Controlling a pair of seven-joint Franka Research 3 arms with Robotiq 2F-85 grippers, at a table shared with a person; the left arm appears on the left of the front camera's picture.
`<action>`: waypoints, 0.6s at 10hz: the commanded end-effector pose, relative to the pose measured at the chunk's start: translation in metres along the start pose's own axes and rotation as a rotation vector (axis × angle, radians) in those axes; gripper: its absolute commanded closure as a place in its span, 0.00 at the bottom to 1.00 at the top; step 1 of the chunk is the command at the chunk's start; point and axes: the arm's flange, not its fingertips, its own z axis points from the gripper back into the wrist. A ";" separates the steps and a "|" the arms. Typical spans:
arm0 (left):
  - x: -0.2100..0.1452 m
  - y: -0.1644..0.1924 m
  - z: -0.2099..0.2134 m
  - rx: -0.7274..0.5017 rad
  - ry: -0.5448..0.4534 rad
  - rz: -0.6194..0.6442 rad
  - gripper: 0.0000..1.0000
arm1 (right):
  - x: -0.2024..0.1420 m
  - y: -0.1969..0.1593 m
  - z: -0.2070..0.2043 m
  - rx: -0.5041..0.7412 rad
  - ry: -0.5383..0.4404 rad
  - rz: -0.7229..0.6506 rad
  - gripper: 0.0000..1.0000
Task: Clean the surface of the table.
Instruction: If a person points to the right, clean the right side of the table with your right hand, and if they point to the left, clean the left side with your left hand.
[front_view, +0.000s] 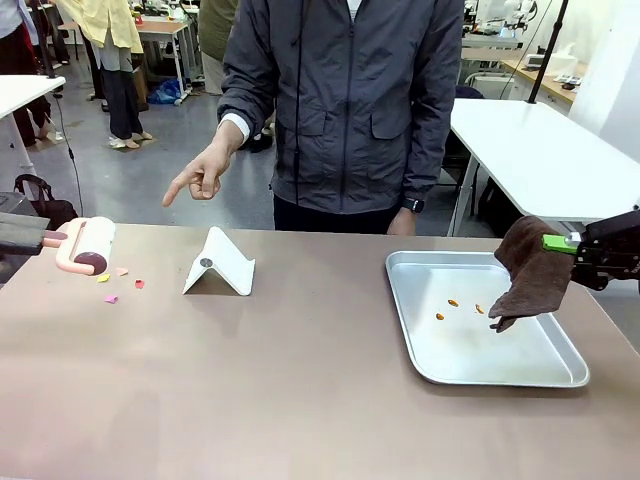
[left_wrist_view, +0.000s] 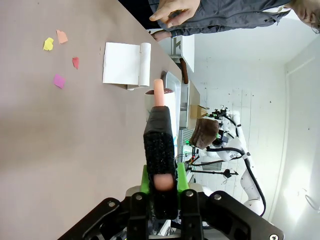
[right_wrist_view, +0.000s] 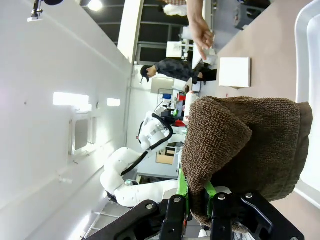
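Since the front view shows 4 paper scraps (front_view: 110, 298) on the surface (front_view: 300, 380) beside the lint roller (front_view: 85, 245), the left wrist view the left claw (left_wrist_view: 162, 180) clamped on its handle (left_wrist_view: 159, 95), and the right wrist view the right claw (right_wrist_view: 197, 195) gripping a brown cloth (right_wrist_view: 240, 145), cleaning seems unstarted.

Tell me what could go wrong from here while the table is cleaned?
1. The white stand stands close to the paper scraps; the lint roller in the left gripper could knock it over.
2. The brown towel in the right gripper hangs over the tray; its corner might drag the orange crumbs onto the table.
3. The person's pointing hand is near the roller and might be bumped.
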 end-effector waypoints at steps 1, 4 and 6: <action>0.000 -0.002 0.005 -0.015 0.011 -0.018 1.00 | 0.000 0.005 0.001 0.011 -0.008 0.009 1.00; 0.012 0.009 0.020 0.189 -0.068 -0.037 0.78 | 0.000 0.005 0.001 0.011 -0.008 0.009 1.00; 0.025 0.029 0.032 0.276 -0.167 0.002 0.78 | 0.000 0.005 0.001 0.011 -0.008 0.009 1.00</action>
